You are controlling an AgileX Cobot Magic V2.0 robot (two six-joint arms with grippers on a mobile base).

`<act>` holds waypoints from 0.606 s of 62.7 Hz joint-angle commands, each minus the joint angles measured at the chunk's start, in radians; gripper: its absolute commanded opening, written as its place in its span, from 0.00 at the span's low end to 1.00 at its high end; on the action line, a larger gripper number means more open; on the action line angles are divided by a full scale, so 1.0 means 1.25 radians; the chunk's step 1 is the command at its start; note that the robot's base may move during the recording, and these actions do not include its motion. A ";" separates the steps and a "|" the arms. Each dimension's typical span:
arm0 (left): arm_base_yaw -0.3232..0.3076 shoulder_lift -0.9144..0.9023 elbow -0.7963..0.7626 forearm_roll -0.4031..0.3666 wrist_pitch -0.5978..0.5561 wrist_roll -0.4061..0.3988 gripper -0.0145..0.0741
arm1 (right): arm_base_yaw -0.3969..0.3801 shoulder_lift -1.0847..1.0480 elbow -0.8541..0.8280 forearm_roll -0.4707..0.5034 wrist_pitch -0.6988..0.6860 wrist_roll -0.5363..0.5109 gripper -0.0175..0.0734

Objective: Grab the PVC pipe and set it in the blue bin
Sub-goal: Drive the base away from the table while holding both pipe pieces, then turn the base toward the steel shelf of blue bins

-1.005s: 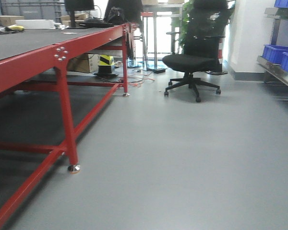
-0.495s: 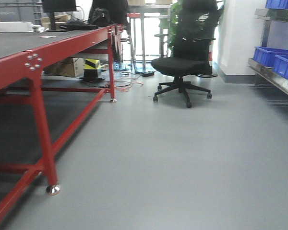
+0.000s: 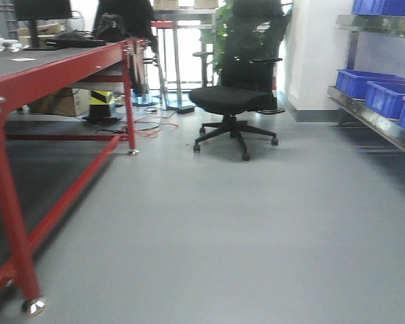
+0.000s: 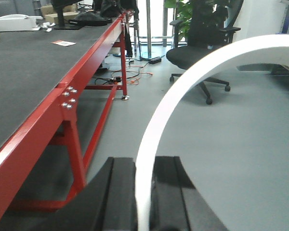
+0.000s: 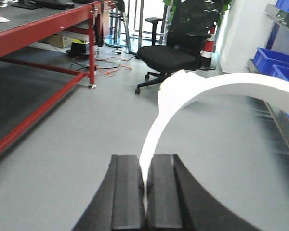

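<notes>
Grabbing looked done: my left gripper (image 4: 144,166) and right gripper (image 5: 145,166) each clamped a white pipe (image 4: 192,72); I had yet to reach a blue bin (image 3: 385,96).

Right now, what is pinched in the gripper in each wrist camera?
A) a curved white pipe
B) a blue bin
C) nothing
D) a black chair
A: the left gripper is shut on a curved white pipe, and the right gripper clamps one the same way.
</notes>
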 commanded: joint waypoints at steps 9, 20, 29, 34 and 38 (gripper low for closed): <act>-0.003 -0.004 -0.001 -0.004 -0.022 -0.002 0.04 | -0.003 -0.004 0.002 -0.007 -0.029 0.000 0.02; -0.003 -0.004 -0.001 -0.004 -0.022 -0.002 0.04 | -0.003 -0.004 0.002 -0.007 -0.029 0.000 0.02; -0.003 -0.004 -0.001 -0.004 -0.022 -0.002 0.04 | -0.003 -0.004 0.002 -0.007 -0.029 0.000 0.02; -0.003 -0.004 -0.001 -0.004 -0.022 -0.002 0.04 | -0.003 -0.004 0.002 -0.007 -0.029 0.000 0.02; -0.003 -0.004 -0.001 -0.004 -0.022 -0.002 0.04 | -0.003 -0.004 0.002 -0.007 -0.029 0.000 0.02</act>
